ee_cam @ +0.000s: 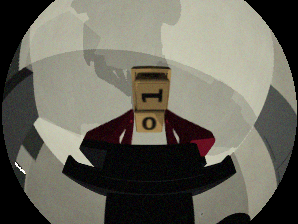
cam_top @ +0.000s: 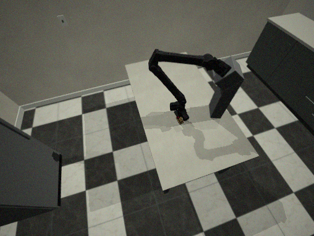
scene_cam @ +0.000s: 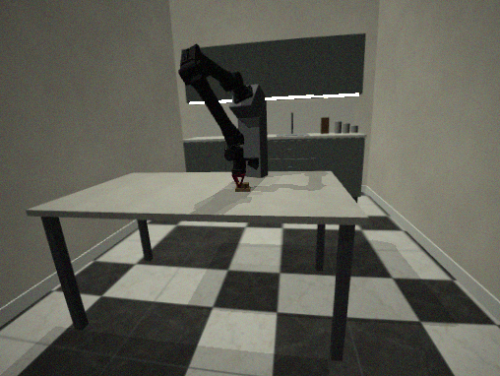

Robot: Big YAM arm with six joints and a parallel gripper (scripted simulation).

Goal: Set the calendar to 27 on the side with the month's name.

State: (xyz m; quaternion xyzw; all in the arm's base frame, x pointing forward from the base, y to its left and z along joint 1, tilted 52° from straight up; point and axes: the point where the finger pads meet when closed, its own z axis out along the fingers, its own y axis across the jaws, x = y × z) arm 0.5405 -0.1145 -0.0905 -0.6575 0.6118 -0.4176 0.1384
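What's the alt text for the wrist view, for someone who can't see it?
Open red gripper fingers flank a wooden cube marked 0, with a wooden face marked with a sideways 1 just beyond it. Both sit over a pale tabletop crossed by grey shadows, seen through a round, dark-cornered frame.

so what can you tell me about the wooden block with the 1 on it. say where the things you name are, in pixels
The block (cam_top: 180,119) (scene_cam: 245,185) (ee_cam: 151,87) is tan and looks wooden, with crisp edges. Its 1 is black and lies sideways in the wrist view. Directly below that is a face with a black 0; whether it belongs to the same block, I can't tell. The claw (cam_top: 178,117) (scene_cam: 239,185) (ee_cam: 149,113) is open around the lower part; any contact is unclear.
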